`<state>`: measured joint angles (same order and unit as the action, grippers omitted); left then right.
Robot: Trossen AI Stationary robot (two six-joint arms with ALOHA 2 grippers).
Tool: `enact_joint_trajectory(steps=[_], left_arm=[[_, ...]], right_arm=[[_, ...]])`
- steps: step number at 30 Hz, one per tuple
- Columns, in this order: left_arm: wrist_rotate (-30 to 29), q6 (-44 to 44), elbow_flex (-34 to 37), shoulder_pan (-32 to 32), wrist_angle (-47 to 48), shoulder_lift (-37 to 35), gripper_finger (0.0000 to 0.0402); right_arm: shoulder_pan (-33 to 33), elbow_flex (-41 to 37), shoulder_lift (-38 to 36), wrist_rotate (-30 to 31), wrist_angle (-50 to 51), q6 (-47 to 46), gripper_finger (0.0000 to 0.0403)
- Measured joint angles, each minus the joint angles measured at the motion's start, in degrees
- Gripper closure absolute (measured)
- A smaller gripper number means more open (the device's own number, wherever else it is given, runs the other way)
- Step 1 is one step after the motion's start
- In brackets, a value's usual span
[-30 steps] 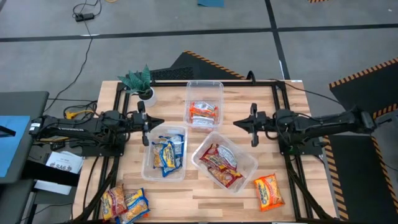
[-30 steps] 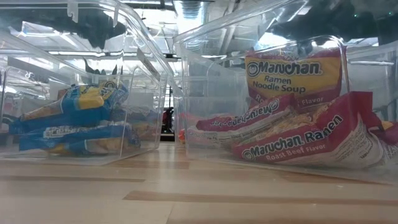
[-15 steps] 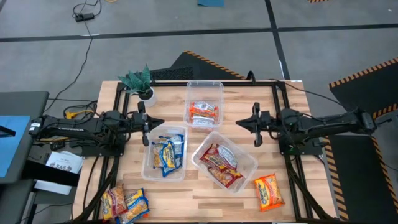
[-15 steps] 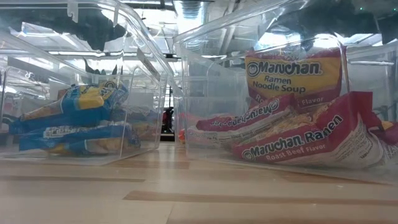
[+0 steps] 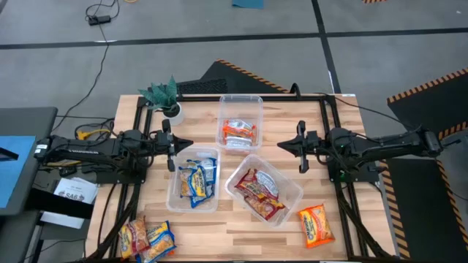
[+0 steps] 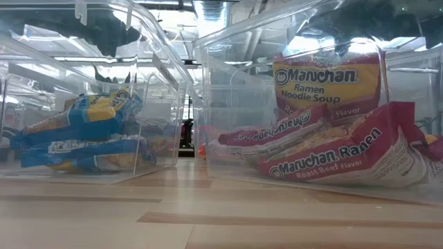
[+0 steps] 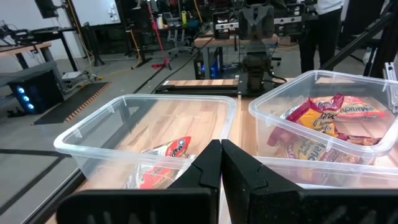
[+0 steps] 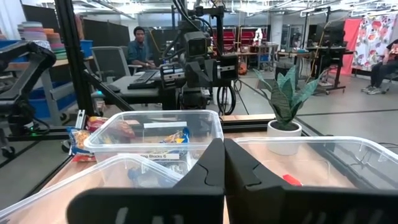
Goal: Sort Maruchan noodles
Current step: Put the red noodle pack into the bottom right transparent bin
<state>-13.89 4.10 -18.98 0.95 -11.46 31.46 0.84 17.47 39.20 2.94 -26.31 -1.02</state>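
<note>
Three clear bins stand on the wooden table. The far middle bin [image 5: 239,120] holds orange-white Maruchan packets [image 5: 238,132]. Blue packets [image 5: 196,180] lie in the near left bin [image 5: 175,197], and red ones [image 5: 259,192] in the near right bin [image 5: 291,188]. Loose packets lie at the near left corner [image 5: 146,238], and one orange packet [image 5: 315,224] lies at the near right. My left gripper [image 5: 189,144] hovers shut by the left edge and my right gripper [image 5: 280,145] hovers shut by the right edge. Both point level toward the table's middle with nothing held.
A small green potted plant [image 5: 165,96] stands at the far left corner. Bare wood lies between the bins and along the near edge [image 5: 241,237]. Black frame rails [image 5: 333,124] run along the sides. A seated person [image 8: 138,48] shows in the room beyond.
</note>
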Motion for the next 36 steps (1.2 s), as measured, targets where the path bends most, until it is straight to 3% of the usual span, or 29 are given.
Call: enact_joint_trajectory(steps=[27, 36], left_arm=[[-1.6, -1.2, 0.0, 0.0, -0.9, 0.0, 0.0401], [-1.5, -0.7, 0.0, 0.0, 2.2, -5.4, 0.0401]], right_arm=[[0.0, 0.0, 0.2, 3.2, -2.9, -0.4, 0.0391], [0.0, 0.0, 0.2, 3.2, -2.9, -0.5, 0.0391]])
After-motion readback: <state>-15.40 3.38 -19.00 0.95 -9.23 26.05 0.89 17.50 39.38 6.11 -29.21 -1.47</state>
